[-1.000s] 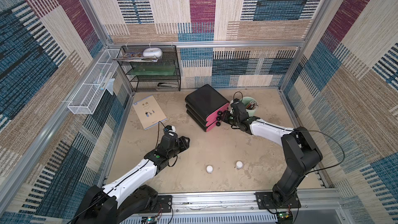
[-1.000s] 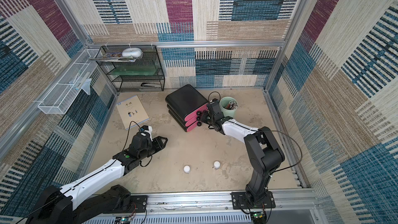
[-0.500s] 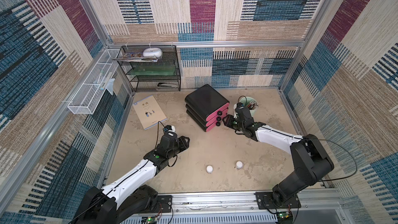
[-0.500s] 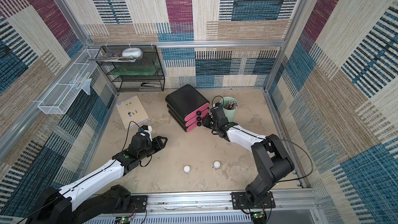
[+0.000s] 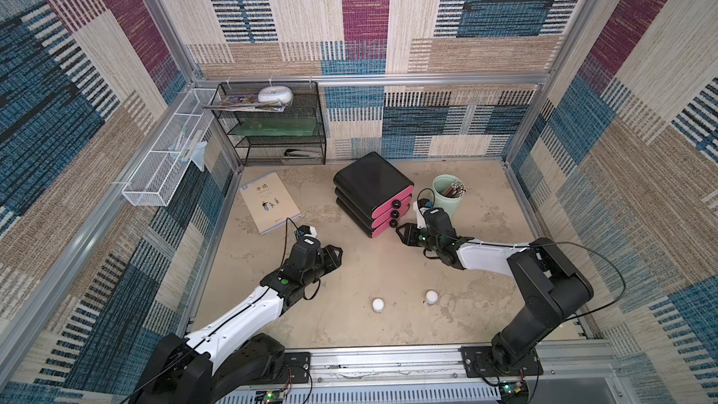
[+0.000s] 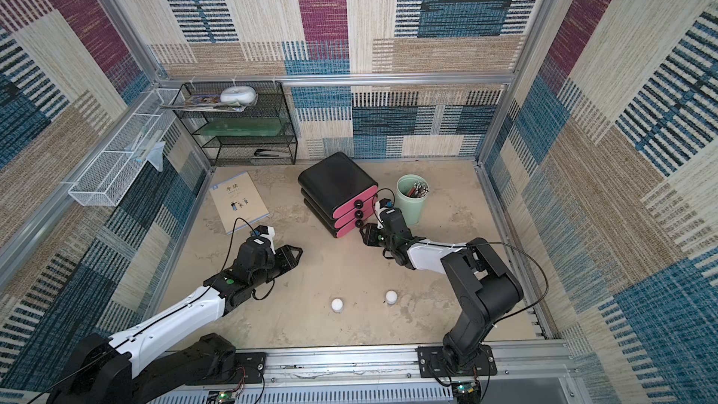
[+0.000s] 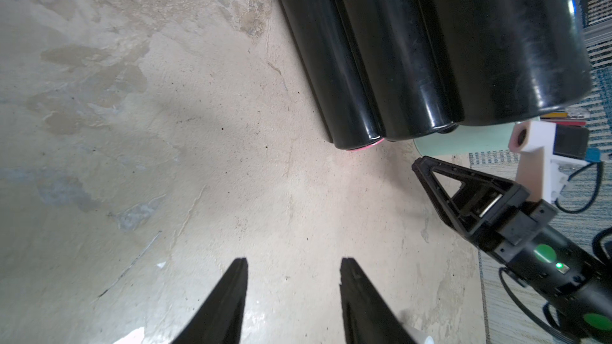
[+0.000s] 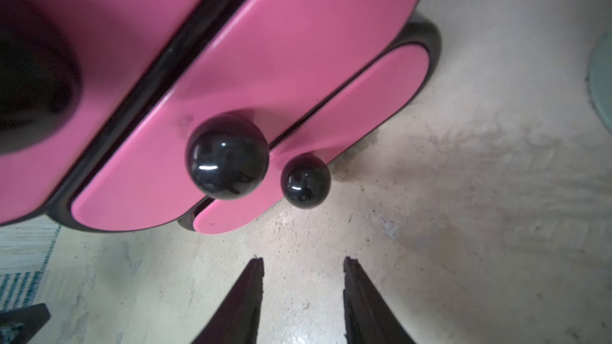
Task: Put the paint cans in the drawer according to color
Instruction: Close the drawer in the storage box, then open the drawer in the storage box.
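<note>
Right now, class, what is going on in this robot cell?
The drawer stands with all three pink fronts shut. The right gripper, open and empty, sits just before the lowest knob. The left gripper hovers open over bare table. Two white-lidded paint cans wait near the front edge, untouched.

Overhead view, twelve o'clock at the back wall. From the middle of the table point(image 5: 349, 336), the drawer unit point(image 5: 371, 182) stands at twelve o'clock, its knobs point(image 5: 395, 212) facing four o'clock. The pencil cup point(image 5: 447, 204) stands just beside it, at two o'clock. A booklet point(image 5: 270, 202) lies flat at ten o'clock. A wire rack point(image 5: 272, 137) stands behind it at eleven, against the wall. Near the front edge sit a paint can point(image 5: 377, 305) at six o'clock and a second paint can point(image 5: 431, 297) at five.
</note>
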You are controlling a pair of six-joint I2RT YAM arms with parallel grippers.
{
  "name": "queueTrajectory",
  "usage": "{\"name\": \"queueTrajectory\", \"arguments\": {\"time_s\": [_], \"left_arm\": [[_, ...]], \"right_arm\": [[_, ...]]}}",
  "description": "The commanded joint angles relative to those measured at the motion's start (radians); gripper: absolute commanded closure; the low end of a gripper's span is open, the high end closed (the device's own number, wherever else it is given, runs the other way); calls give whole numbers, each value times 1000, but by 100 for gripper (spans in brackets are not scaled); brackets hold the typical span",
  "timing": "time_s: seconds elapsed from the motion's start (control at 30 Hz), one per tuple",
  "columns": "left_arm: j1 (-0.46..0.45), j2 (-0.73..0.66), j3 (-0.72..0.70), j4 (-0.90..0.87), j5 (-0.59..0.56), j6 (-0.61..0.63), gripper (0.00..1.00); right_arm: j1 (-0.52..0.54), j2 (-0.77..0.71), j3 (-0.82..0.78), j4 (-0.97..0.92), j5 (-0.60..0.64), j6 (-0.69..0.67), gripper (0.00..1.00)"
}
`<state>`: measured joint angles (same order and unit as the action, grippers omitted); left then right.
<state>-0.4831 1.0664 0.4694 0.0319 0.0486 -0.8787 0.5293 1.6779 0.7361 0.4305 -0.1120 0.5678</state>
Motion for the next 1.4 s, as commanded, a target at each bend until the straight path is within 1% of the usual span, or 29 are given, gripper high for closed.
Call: {"name": "queueTrajectory", "arguments": {"time_s": [0.0,0.13,0.27,0.67,0.93,1.03,1.17,1.37], "left_arm": [[1,0,5,11,-6,11,50],[1,-5,7,5,-9,15,50],[2,1,11,5,-9,20,50],[4,-12,12,-16,-9,27,50],[5,-14,13,-23,-10,29,50],[5,-12,13,-24,-10,28,50],[6,-11,11,-26,-8,26,50],[6,-19,11,-32,-12,30,50]], "right_arm": [[3,23,-23,144,31,-109,56],[2,45,-40,217,39,-158,55],[3,81,-21,224,41,-195,55],[3,162,17,276,36,-230,56],[3,211,45,298,34,-240,57],[3,230,51,323,12,-239,57],[3,252,55,352,17,-228,58],[2,273,62,387,20,-219,62]]}}
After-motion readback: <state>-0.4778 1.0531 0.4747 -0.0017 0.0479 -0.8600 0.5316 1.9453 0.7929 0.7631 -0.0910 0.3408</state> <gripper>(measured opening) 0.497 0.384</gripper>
